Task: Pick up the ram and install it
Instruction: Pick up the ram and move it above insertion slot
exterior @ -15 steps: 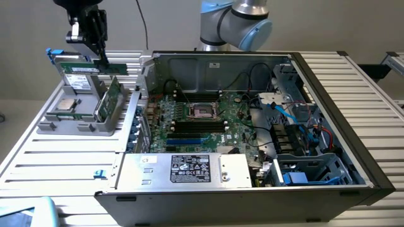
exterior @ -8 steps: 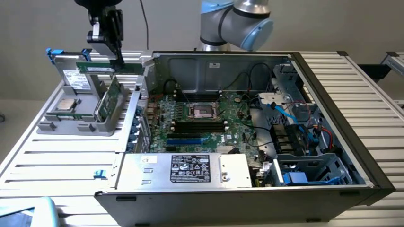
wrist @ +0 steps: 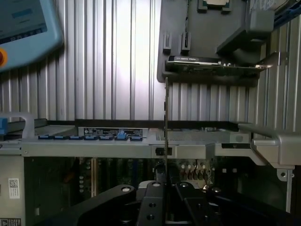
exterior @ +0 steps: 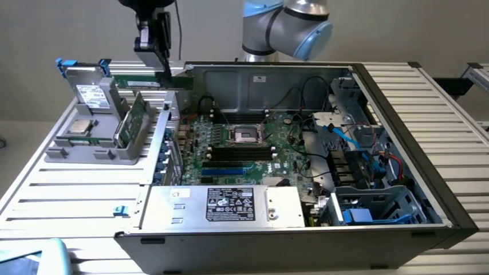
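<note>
Green ram (wrist: 166,113), clamped edge-on in the hand (wrist: 166,186), is best held level and squared to the memory slots (exterior: 241,152).

PC case (exterior: 260,86) on slatted table (exterior: 61,195), twd the exterior view's right. Mobo (exterior: 229,163) flat on case floor; CPU socket (exterior: 246,134) mid-board, mem slots (exterior: 243,152) just in front. PSU (exterior: 229,207) along case's near wall, drive cage (exterior: 370,212) in near-right corner. Parts holder (exterior: 88,153) on table by the exterior view's left edge, beside case. Processor chip (exterior: 79,127) lies in holder; expansion card (exterior: 136,117) upright on holder's case side. Above holder's rear, by case's rear-left corner: ram (exterior: 141,84) level in gripper (exterior: 164,74). Teach pendant (exterior: 31,258) at table's near-left corner.
</note>
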`<action>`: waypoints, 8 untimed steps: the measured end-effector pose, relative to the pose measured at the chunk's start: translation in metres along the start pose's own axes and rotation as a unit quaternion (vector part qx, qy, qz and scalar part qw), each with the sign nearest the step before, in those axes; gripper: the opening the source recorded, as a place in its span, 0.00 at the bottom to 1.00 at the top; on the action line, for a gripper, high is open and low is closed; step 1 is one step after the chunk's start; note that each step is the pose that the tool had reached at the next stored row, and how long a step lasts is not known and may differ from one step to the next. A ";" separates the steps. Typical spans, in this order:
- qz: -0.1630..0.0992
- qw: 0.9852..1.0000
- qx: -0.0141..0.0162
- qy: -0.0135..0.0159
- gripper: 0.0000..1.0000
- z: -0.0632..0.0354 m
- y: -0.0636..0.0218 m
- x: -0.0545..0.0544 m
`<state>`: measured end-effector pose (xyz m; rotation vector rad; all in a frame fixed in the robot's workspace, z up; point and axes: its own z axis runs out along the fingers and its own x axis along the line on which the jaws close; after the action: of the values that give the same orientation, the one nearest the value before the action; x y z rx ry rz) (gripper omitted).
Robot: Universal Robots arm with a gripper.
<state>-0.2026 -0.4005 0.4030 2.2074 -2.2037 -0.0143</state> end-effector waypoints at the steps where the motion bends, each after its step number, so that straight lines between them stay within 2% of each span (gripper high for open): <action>1: 0.000 1.000 0.000 0.000 0.14 -0.0001 -0.0045 0.000; 8: 0.000 1.000 0.000 -0.001 0.14 -0.0008 -0.0362 0.000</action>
<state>-0.1663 -0.4005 0.4030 2.2088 -2.2051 -0.0173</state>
